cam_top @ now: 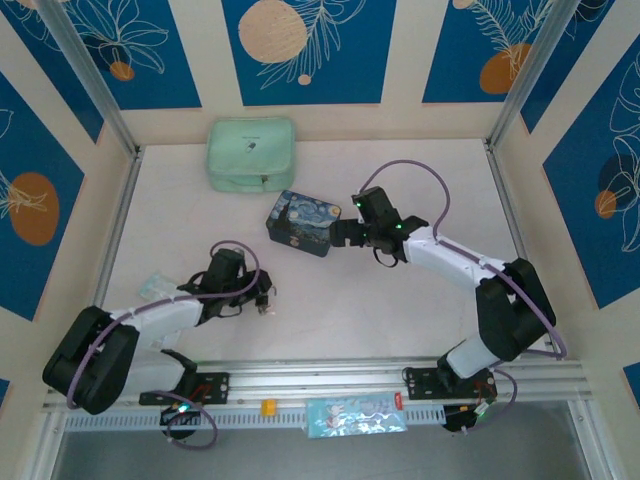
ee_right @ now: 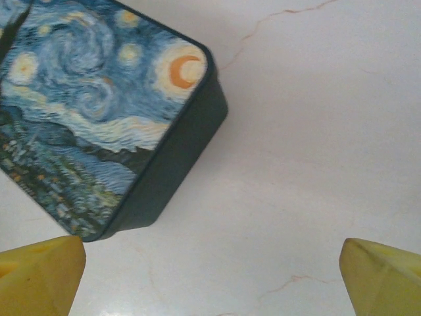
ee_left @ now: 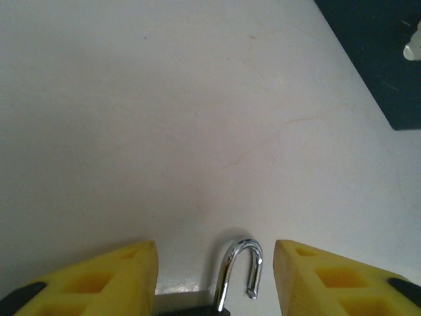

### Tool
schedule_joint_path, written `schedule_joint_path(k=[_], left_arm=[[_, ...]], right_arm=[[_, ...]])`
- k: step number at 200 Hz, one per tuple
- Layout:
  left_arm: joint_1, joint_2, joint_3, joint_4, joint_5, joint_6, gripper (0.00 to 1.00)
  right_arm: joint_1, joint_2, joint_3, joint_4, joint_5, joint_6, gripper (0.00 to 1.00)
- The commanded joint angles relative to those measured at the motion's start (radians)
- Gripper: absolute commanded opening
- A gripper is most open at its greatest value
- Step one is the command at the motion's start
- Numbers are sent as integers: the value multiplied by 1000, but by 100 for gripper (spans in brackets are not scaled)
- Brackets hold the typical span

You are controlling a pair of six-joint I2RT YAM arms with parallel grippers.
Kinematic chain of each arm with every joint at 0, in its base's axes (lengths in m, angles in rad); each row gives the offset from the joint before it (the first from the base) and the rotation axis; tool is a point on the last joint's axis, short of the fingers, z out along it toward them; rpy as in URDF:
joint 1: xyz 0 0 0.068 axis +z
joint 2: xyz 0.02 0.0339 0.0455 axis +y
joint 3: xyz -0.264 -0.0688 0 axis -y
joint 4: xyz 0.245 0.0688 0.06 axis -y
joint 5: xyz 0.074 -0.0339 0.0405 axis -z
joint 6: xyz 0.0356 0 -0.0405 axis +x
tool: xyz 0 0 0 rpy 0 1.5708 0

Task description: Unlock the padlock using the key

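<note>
The white table carries a pale green pouch near its far edge, and nearer the middle the painted tin box. My right gripper hangs just beside that box's corner. Its jaws are spread as wide as they go, with nothing but bare table between them.

My left gripper is low over the near left part of the table. Its jaws stand apart around the padlock, and neither yellow finger touches it. I have let it go; I am gripping nothing on this side.

The padlock seems to lie on the table, with its long axis running along my fingers. Its dark body sits at the bottom edge of my left wrist view, and the shackle arches away from my wrist. One leg runs down into the body. The other stops short with its end free, so I judge that the shackle has sprung and the unlocking is done or very nearly so. Whether the key sits in the body I cannot tell, as that part is cut off.

The next move should be a clean retreat: lift straight back along the lock's axis so that neither finger snags the loop.
</note>
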Motion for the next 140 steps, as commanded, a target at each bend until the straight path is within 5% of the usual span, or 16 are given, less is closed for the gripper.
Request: schedule_joint_path(k=[1,61,83,111,140], left_arm=[[8,-52,44,-48,-62,35,58],[132,-175,194,-141,-271,300,88],[155,-157,265,-119,-429,452,99],[175,-86,312,-56,-636,615,99],[181,-27,278,46,-716,777,99]], right_arm=[[-34,-35,-20,17,33,-22,99],[-239,-89,-105,67,74,-118,99],[-350,-102,-164,132,55,-129,99],[-463,-106,-237,237,38,-161,99],[-540,-99,-338,425,-14,-198,99]])
